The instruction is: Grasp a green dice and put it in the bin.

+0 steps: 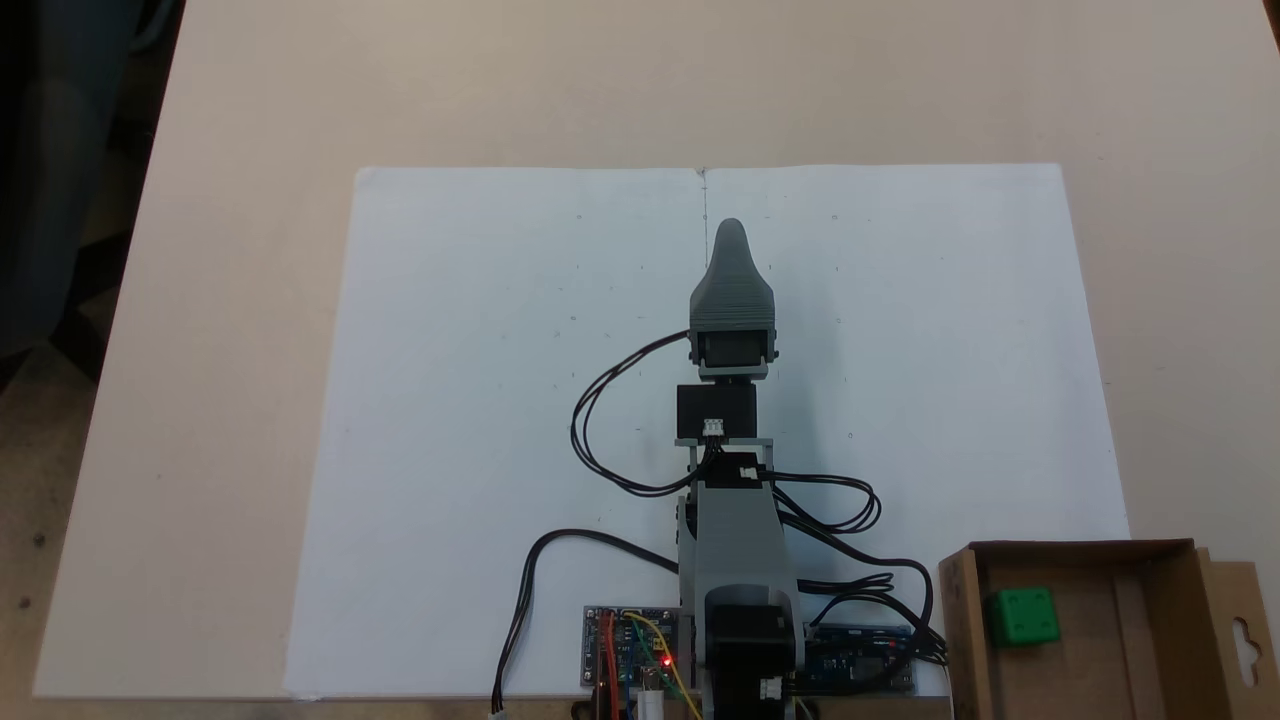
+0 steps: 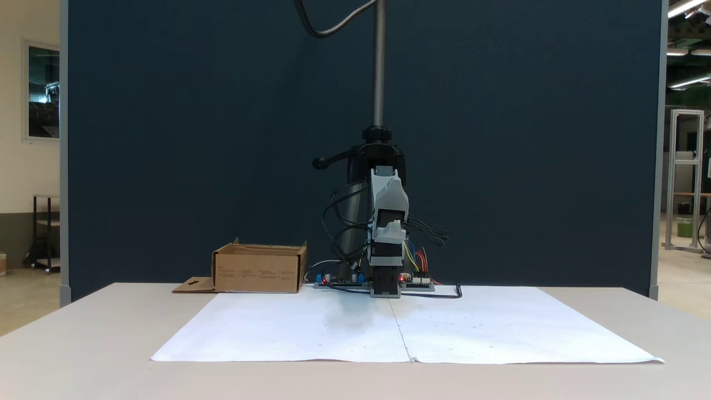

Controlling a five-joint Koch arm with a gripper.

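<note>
Green and glossy, the small rounded-edge plastic dice sits inside the shallow brown cardboard bin, down at about four o'clock from the arm in a fixed view, tucked close to the bin's left wall. That bin has low matte walls, raw corrugated edges and a side flap with a hang-hole cutout; in a fixed view from the front the same box stands at nine o'clock of the arm, flap lying flat on the counter.

Smooth beige counter, and over it two white paper sheets laid edge to edge, a thin seam running twelve to six.

Now the arm: grey ribbed printed plastic with black servo blocks, reaching out from its base over the paper, black cables looping off both sides. The grey tapered jaws point toward twelve o'clock from above, hanging over the seam, nothing between them. Only one tip shows, so I cannot tell whether they are spread or pressed together. Circuit boards with a red light sit at the base.
</note>
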